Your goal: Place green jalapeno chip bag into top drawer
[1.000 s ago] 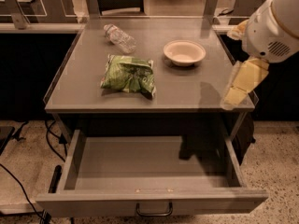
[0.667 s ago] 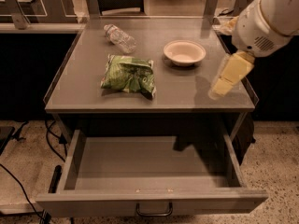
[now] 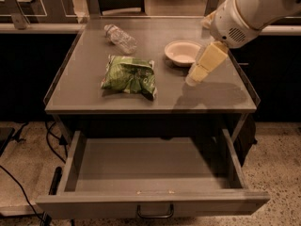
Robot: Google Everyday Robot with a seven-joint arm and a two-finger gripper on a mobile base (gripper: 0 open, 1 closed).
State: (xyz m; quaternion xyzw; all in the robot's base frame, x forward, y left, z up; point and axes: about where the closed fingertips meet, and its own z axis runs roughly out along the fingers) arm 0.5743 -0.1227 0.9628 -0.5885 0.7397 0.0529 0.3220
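The green jalapeno chip bag (image 3: 129, 76) lies flat on the grey tabletop (image 3: 94, 98), left of centre. The top drawer (image 3: 150, 204) is pulled wide open below the table, with nothing in it, its dark handle (image 3: 155, 214) at the front centre. My gripper (image 3: 193, 79) hangs from the white arm (image 3: 249, 11) at the upper right. Its cream-coloured fingers point down and left, above the tabletop, to the right of the bag and just in front of the bowl. It holds nothing.
A white bowl (image 3: 182, 52) sits at the table's back right, right behind the gripper. A clear plastic bottle (image 3: 120, 38) lies at the back left. Cables (image 3: 28, 187) run on the floor at the left of the drawer.
The arm has swung left and inward over the table, bringing the gripper from the right edge to just in front of the bowl, closer to the bag. The bag, bowl and bottle have not moved.
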